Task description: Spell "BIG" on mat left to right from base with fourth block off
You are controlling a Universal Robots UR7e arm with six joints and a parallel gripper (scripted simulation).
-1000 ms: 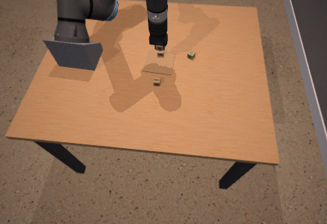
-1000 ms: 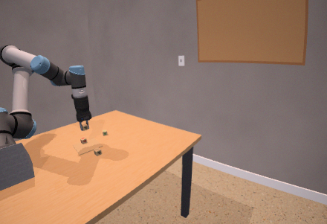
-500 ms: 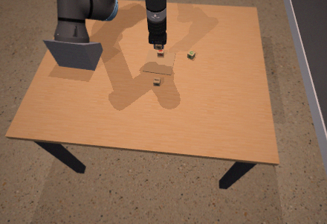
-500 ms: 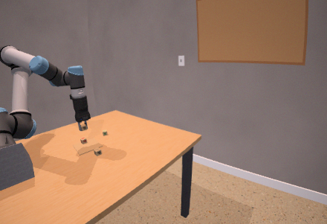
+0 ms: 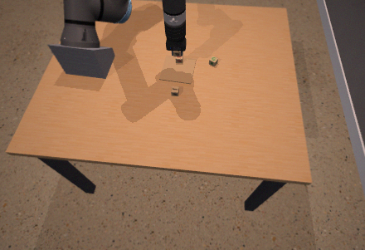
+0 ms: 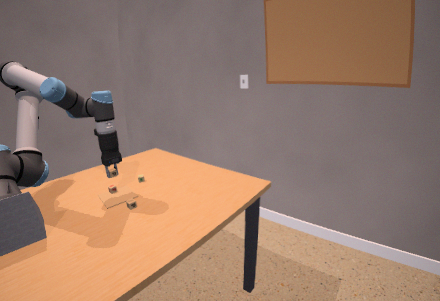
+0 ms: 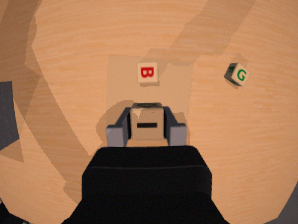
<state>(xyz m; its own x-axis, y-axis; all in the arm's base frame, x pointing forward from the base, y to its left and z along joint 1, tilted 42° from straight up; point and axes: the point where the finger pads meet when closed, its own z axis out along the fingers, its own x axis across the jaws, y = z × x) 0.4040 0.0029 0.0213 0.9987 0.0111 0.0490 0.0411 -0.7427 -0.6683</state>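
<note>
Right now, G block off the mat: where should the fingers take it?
From above, on two opposite side faces of the G block. It's a cube, letter up, alone on the table with free space all round; it looks turned against the mat, so match the wrist to its sides.
</note>
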